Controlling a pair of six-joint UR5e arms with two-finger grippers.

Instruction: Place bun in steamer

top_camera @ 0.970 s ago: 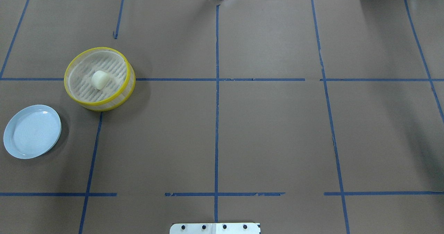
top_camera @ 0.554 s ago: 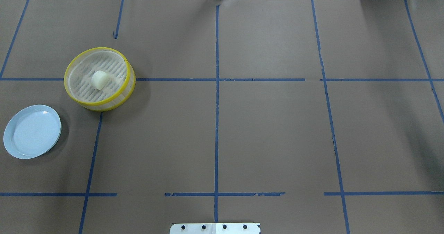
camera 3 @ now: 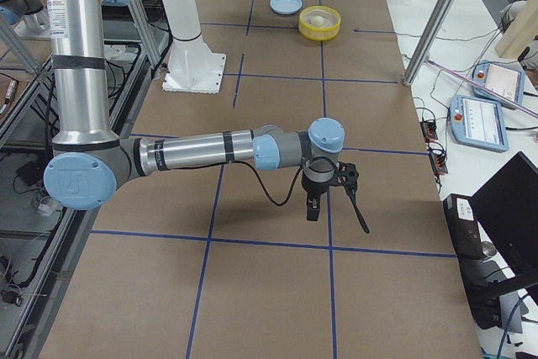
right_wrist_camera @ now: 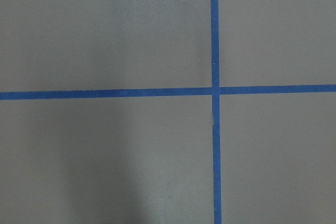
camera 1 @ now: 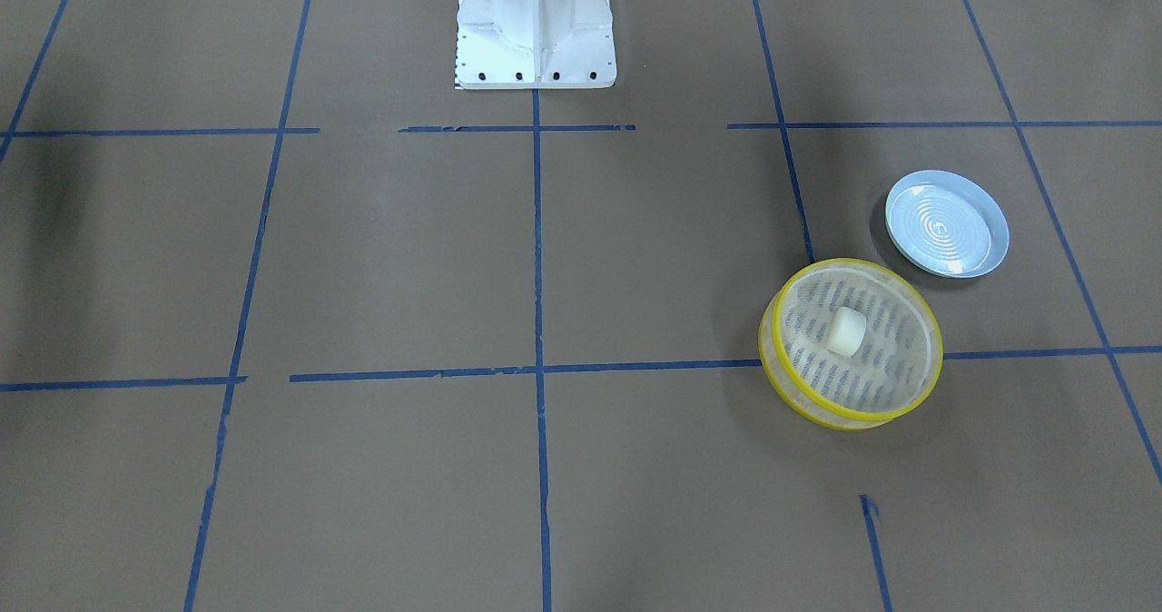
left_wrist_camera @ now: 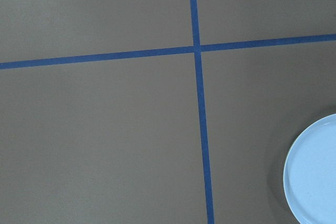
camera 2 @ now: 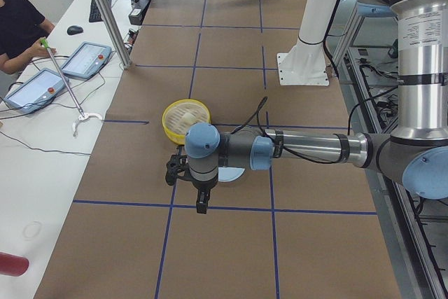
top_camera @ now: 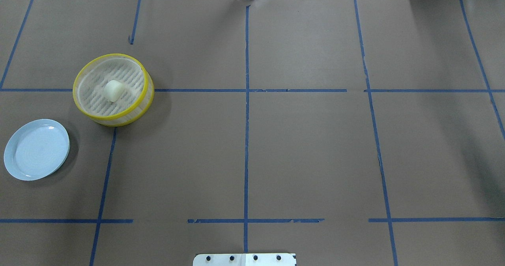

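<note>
The cream-white bun (top_camera: 113,90) lies on the slatted floor of the yellow-rimmed steamer (top_camera: 130,114) at the table's left. It shows there too in the front-facing view, bun (camera 1: 846,331) inside steamer (camera 1: 853,421). Neither gripper is in the overhead or front-facing view. The left gripper (camera 2: 198,190) hangs above the table near the blue plate, apart from the steamer (camera 2: 168,118). The right gripper (camera 3: 334,203) hangs over bare table far from the steamer (camera 3: 319,33). I cannot tell whether either is open or shut.
A pale blue plate (top_camera: 36,149) lies empty in front of and left of the steamer; its edge shows in the left wrist view (left_wrist_camera: 315,177). Blue tape lines cross the brown table. The robot's white base (camera 1: 534,26) stands at the table's robot side.
</note>
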